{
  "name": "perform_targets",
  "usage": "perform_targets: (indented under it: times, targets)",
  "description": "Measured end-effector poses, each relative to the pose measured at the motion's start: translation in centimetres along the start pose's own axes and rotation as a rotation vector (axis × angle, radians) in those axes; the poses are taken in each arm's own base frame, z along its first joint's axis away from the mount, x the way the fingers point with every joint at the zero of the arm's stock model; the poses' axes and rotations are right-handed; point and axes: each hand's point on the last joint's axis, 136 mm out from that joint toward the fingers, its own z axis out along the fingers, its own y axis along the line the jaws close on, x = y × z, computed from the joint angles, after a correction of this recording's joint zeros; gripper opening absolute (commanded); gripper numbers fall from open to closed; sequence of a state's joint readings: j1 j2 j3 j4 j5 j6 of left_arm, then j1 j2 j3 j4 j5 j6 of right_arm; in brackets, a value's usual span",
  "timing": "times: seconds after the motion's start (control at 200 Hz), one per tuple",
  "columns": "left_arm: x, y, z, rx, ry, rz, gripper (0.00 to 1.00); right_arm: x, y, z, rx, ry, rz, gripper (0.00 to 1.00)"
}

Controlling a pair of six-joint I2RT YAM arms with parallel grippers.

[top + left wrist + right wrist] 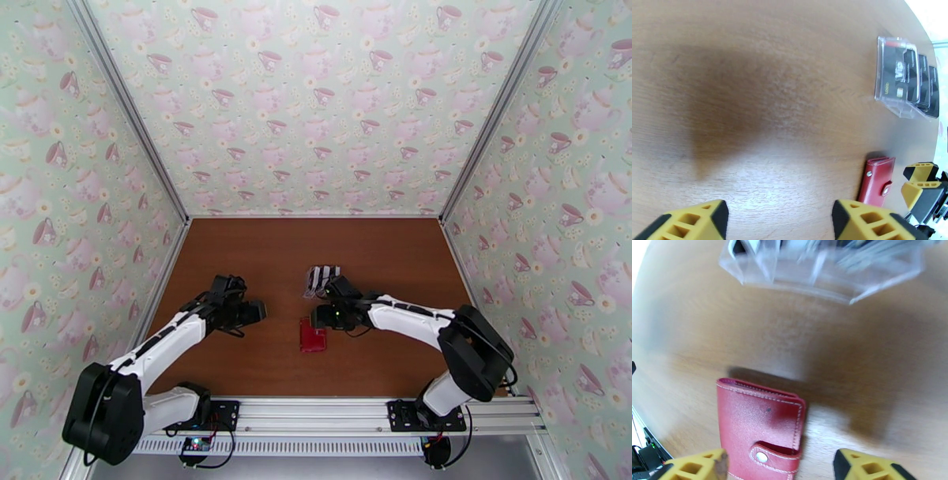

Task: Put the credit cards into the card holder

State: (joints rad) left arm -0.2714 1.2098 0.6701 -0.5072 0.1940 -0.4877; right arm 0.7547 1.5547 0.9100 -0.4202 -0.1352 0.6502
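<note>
grained red leather-like wallet (758, 417), clear glossy plastic stand (903, 109), wood-grain table (261, 260).

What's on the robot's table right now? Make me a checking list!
Surface: brown wooden table, shadowed under the arms.
Job's things: red wallet closed, lying flat; dark credit cards standing in a clear stand.
Clutter: nothing seen.
Grippers: left gripper open over wood; right gripper open above the wallet.
Cables: black cables by the arm bases.
Surroundings: teacup-wallpaper walls.
</note>
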Motion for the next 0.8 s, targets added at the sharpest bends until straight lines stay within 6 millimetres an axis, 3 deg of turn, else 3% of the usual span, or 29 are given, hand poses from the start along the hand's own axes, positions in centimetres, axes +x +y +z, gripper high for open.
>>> perform_targets:
  times: [0.045, 0.285, 0.801]
  targets:
    - [-0.4, 0.0, -0.2, 0.000, -0.010, 0.006, 1.00, -0.5, -0.2, -0.6, 0.000, -0.019, 0.000, 0.86]
    - [-2.1, 0.5, -1.0, -0.007, -0.049, -0.022, 1.00, -4.1, -2.3, -4.7, 0.035, -0.137, 0.007, 1.00]
    - [-7.7, 0.5, -4.2, 0.014, -0.187, -0.070, 1.00, -10.0, -9.9, -12.4, 0.121, -0.343, 0.114, 1.00]
